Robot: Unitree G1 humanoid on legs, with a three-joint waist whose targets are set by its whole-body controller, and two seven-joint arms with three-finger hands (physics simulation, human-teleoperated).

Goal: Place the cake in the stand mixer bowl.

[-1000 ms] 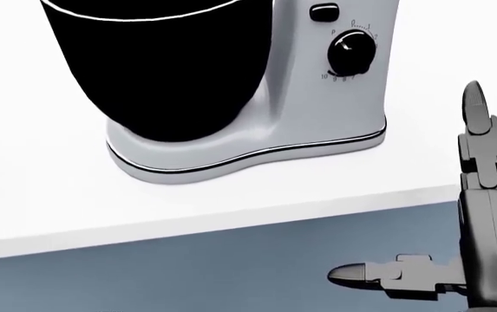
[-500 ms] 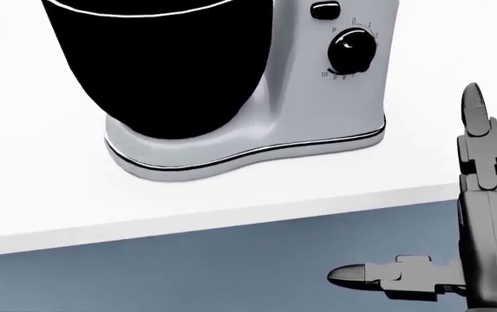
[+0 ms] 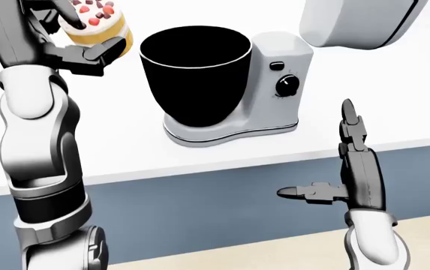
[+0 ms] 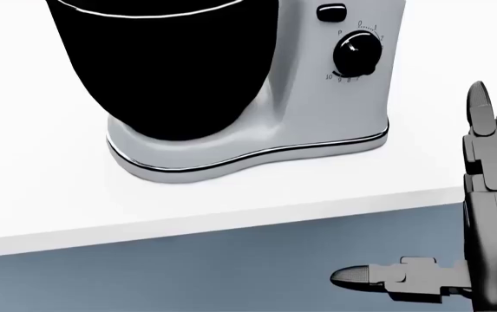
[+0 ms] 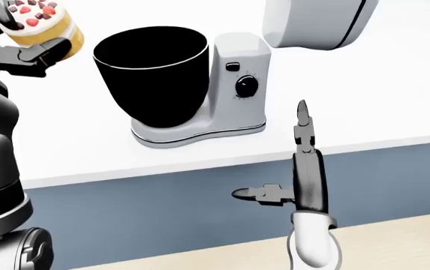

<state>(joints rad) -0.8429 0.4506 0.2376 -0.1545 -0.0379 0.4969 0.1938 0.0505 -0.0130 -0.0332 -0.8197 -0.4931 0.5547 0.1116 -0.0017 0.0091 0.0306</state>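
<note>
Beside one bowl (image 3: pixel 196 73), left hand (image 3: pixel 80 39) grips one cake (image 3: pixel 96 25).

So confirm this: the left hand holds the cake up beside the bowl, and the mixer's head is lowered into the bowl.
Not quite. The left hand does hold the cake up beside the bowl, but the mixer's head is tilted up, clear of the bowl, as the left-eye view shows.
</note>
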